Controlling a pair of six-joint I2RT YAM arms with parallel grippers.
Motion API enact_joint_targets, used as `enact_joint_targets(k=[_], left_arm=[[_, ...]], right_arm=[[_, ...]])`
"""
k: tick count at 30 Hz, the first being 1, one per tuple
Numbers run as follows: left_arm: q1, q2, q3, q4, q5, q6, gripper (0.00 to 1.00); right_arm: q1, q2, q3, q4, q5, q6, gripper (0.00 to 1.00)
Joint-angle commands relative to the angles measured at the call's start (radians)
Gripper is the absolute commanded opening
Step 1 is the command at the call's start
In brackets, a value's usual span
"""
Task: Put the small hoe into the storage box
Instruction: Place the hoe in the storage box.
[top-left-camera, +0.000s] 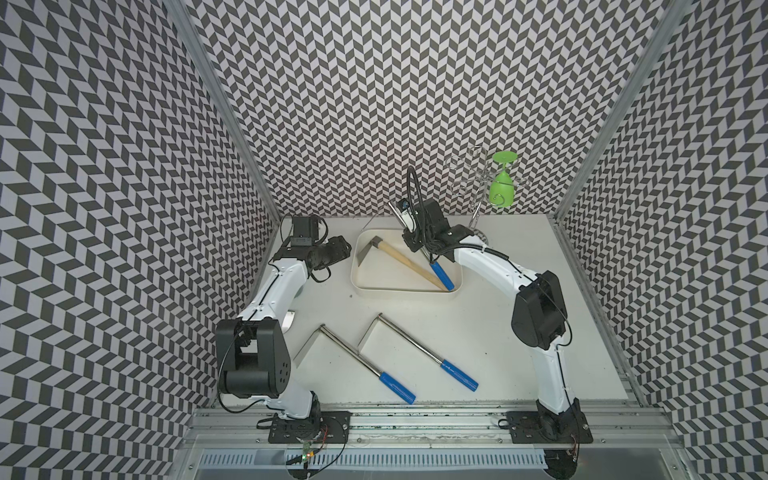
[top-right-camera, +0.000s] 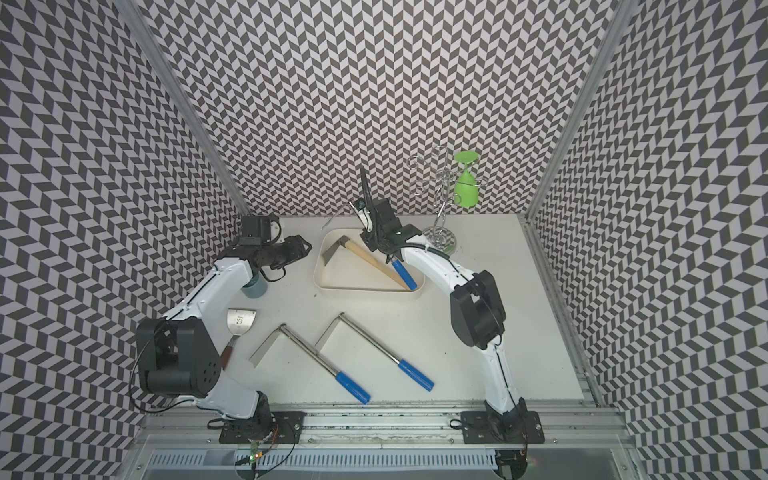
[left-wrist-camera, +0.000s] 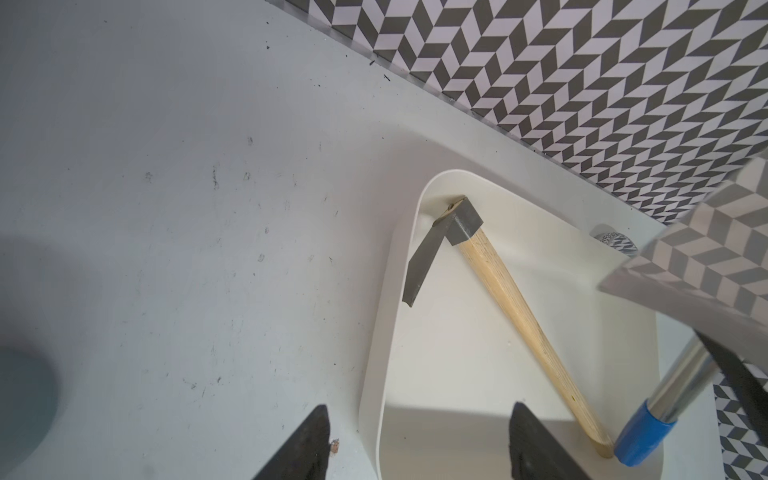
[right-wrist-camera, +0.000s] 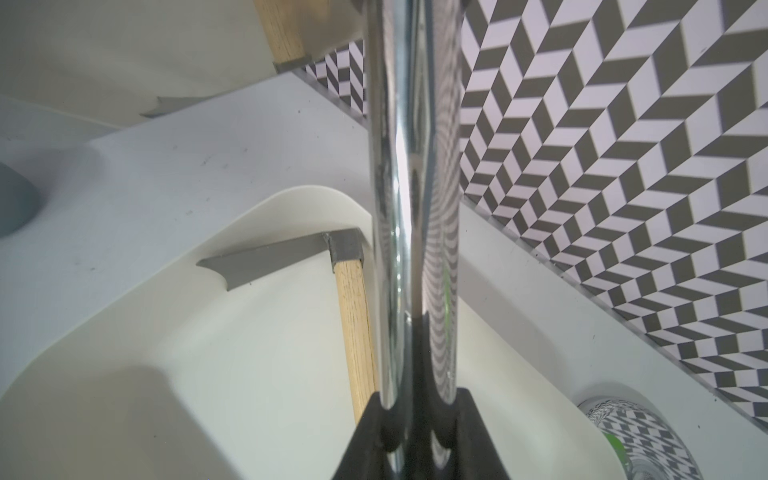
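Grips the chrome shaft of the small hoe (top-left-camera: 441, 276) in the tightly pressed right pincer (right-wrist-camera: 415, 419), blue end down inside the storage box (top-left-camera: 382, 272) beside a wooden-handled hoe (top-left-camera: 405, 259). Hovers with the left pincer (left-wrist-camera: 419, 409) spread above that box's wall, holding nothing.

The walls (top-left-camera: 374, 83) are black-and-white chevron, the storage box (top-left-camera: 374, 275) cream-white, the hoe blade (left-wrist-camera: 426, 259) grey, the glass (top-left-camera: 500, 189) green.

Robotics lab test cell — chevron-patterned walls (top-left-camera: 374, 104), aluminium rail (top-left-camera: 415, 419), white tabletop (top-left-camera: 478, 324); left arm (top-left-camera: 274, 286), right arm (top-left-camera: 490, 259) bolted on.
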Motion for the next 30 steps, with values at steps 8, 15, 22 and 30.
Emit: enact_joint_targets(k=[8, 15, 22, 30], left_arm=[[-0.007, -0.042, -0.038, -0.003, 0.006, 0.033, 0.70], [-0.006, -0.031, -0.039, 0.000, 0.011, 0.023, 0.70], [-0.005, -0.026, -0.039, 0.008, 0.024, 0.017, 0.71], [-0.005, -0.034, -0.045, 0.012, 0.028, 0.020, 0.71]], right_arm=[[-0.004, 0.033, -0.027, 0.085, 0.021, -0.038, 0.00], [0.000, 0.077, -0.002, 0.100, 0.020, -0.027, 0.00], [0.001, 0.131, 0.039, 0.124, 0.014, 0.034, 0.00], [0.007, 0.221, 0.164, 0.153, 0.015, 0.086, 0.00]])
